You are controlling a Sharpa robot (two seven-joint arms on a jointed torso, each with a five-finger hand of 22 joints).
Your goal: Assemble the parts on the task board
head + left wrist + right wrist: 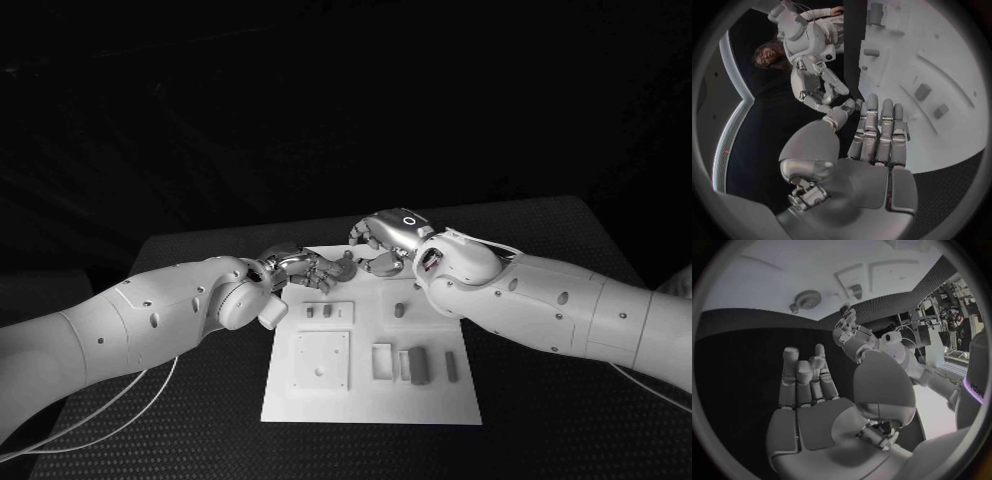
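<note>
Hands meet at the task board's [371,400] twelve o'clock edge: right hand [378,240] empty, both hands part open.

You have a black table with a finely dotted, rubbery-looking top [577,420] in front of you; its far edge and both far corners show in the head view. The same dotted surface shows in the left wrist view [945,197] and the right wrist view [879,310]. Thin white cables [130,405] lie in loose curves on the table's near left part. Another thin pale cable [649,385] crosses the near right part.
</note>
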